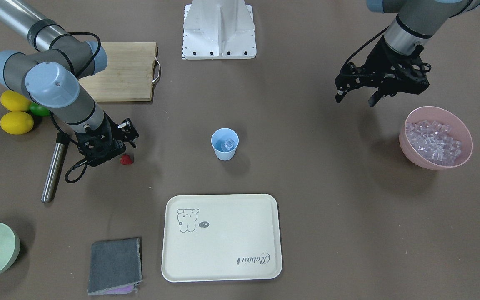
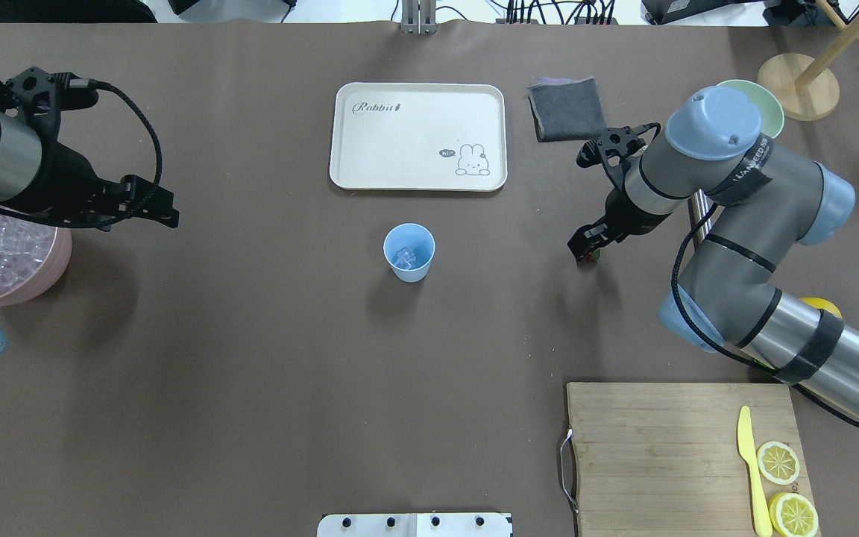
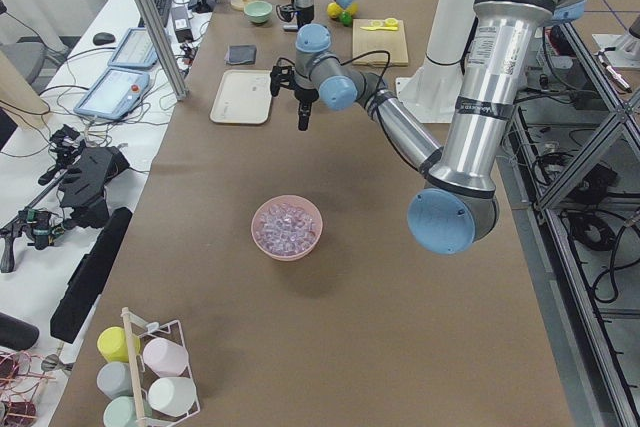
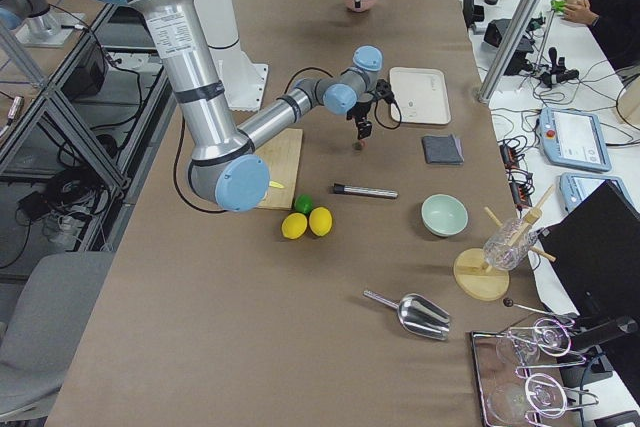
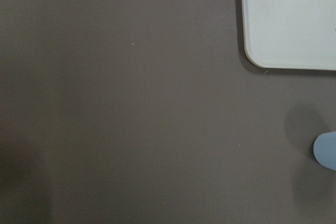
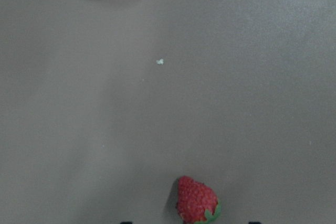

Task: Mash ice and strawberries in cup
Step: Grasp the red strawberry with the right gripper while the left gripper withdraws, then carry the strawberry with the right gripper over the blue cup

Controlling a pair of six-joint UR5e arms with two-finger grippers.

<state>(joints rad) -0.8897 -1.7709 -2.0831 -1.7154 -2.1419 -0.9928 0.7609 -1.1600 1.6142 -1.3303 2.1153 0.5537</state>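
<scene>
My left jaws (image 1: 356, 99) hung over the table with the fingers spread wide, gripping nothing. They were just on my side of the pink bowl (image 1: 406, 146), which sat toward the table's left end. The cup (image 1: 224, 146) stood upright pretty much in the middle of the table, with a few cubes of ice (image 1: 228, 143) in it. The pink bowl was heaped with more of the same cubes. The strawberry (image 1: 126, 158) lay on the bare table in my right half, well apart from the cup, roughly between it and a metal rod (image 1: 53, 173) lying flat closer to the right end. My right jaws (image 2: 586, 250) were down low right by the berry. My right wrist camera had it at the very bottom of the shot, with two dark fingertips peeking in on either side and well apart, so the jaws were open and not clamped on it. I couldn't tell whether a finger was touching it. A cream tray (image 1: 223, 266) sat at the middle of the far edge with a folded grey cloth (image 1: 115, 264) just beside it. A wooden cutting board (image 1: 119, 75) lay along my near edge on the right.
</scene>
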